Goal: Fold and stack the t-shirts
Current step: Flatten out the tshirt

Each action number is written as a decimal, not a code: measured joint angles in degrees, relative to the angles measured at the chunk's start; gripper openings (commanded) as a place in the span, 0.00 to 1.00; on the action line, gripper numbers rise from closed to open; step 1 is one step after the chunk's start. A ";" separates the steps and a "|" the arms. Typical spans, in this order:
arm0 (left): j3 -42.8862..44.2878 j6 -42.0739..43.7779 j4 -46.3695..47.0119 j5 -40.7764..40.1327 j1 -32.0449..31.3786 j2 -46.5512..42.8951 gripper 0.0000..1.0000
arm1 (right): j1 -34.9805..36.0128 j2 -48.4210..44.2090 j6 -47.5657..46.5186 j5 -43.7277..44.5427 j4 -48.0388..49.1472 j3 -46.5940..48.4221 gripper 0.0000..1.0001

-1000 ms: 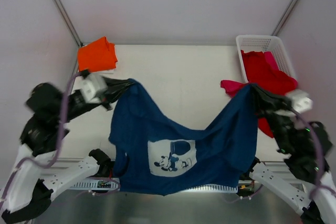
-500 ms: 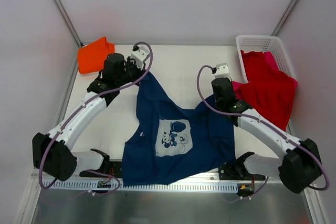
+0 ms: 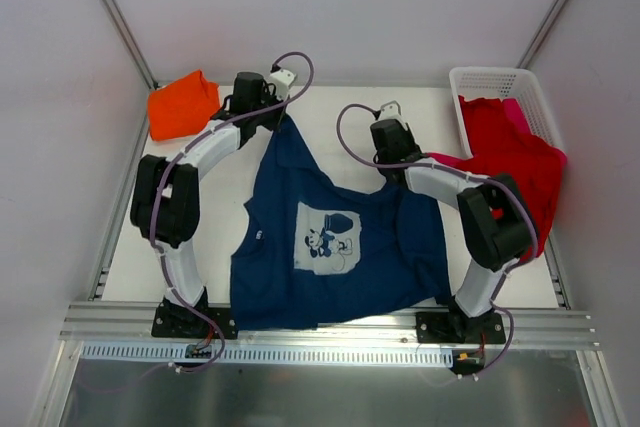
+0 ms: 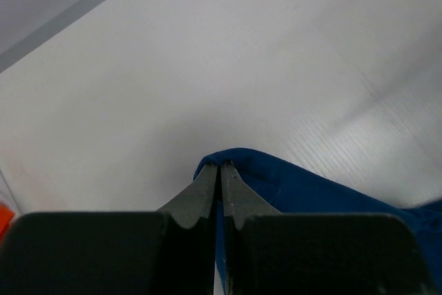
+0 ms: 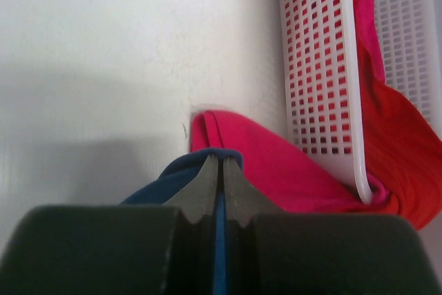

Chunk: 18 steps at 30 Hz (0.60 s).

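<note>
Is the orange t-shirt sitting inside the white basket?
No, the orange t-shirt lies on the table at its far left corner, while the white basket stands at the far right.

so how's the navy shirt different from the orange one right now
The navy shirt lies spread out on the table; the orange shirt sits folded at its far left corner. The navy shirt shows a pale chest print; the orange shirt looks plain. The left hand and right hand pinch the navy shirt; nothing touches the orange shirt.

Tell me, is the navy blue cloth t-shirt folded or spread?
Spread: the navy blue cloth t-shirt lies open, mouse print facing up.
</note>
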 measured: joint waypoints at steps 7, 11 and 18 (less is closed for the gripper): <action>11.56 1.03 0.35 0.00 3.98 11.45 0.00 | -4.35 10.23 -5.29 0.85 1.49 10.03 0.00; 17.38 1.97 0.07 0.00 6.12 16.87 0.00 | -7.02 13.27 -7.34 1.09 1.73 13.66 0.00; 25.88 4.46 -0.61 -0.70 8.52 25.18 0.00 | -9.68 16.76 -9.79 2.38 1.75 18.14 0.01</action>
